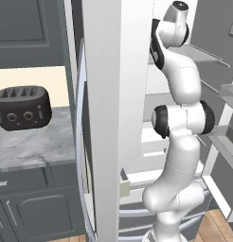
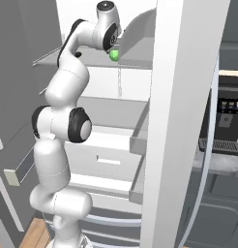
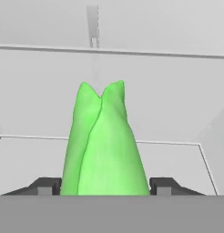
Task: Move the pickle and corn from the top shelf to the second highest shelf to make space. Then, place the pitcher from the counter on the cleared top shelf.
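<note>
My gripper is raised to the level of the top shelf inside the white fridge. It is shut on the corn, a bright green glossy piece whose far end splits into two lobes; both dark fingers press its sides. From the right base view the corn is a small green spot just under the hand, above the shelf panel. Below lies the second highest shelf, bare where it shows. The pitcher is out of view and the pickle is hidden. The marble counter runs at the left.
A black toaster stands on the counter. A tall white fridge door rises close in front of the base and blocks much of the shelves. A black coffee machine sits on the counter at the right. Drawers lie below the shelves.
</note>
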Robot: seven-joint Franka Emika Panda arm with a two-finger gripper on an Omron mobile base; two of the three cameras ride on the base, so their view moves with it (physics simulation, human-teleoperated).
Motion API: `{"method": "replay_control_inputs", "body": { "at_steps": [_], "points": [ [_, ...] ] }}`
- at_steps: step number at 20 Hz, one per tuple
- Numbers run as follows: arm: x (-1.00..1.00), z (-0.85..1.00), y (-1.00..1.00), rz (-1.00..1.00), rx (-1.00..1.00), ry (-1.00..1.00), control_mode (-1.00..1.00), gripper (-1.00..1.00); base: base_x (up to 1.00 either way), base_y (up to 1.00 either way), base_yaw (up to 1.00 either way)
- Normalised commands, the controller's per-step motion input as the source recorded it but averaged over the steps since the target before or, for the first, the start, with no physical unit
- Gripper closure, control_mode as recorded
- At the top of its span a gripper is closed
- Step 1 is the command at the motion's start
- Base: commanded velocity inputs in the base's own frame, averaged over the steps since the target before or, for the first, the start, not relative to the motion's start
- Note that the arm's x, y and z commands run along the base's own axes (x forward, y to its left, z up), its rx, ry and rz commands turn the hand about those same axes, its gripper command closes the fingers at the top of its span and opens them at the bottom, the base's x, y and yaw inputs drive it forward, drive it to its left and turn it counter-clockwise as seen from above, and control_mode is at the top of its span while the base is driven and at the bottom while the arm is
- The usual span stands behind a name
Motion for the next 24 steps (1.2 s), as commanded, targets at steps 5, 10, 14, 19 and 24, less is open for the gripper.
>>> {"method": "replay_control_inputs", "body": {
  "at_steps": [5, 10, 14, 19, 24],
  "points": [
    [-0.2, -0.15, 0.05, 0.0, 0.0, 0.0, -1.0, 1.0, 0.0, 0.0, 0.0],
    [-0.98, -0.38, 0.55, 0.0, -0.03, -0.11, -1.0, 1.0, 0.0, 0.0, 0.0],
    [-1.0, -0.13, 0.47, 0.0, -0.05, -0.09, -1.0, 1.0, 0.0, 0.0, 0.0],
    [-1.0, -0.17, 0.24, 0.0, -0.06, -0.19, -1.0, 1.0, 0.0, 0.0, 0.0],
    [-1.0, 0.0, 0.0, 0.0, 0.0, -0.21, -1.0, 1.0, 0.0, 0.0, 0.0]
  ]
}}
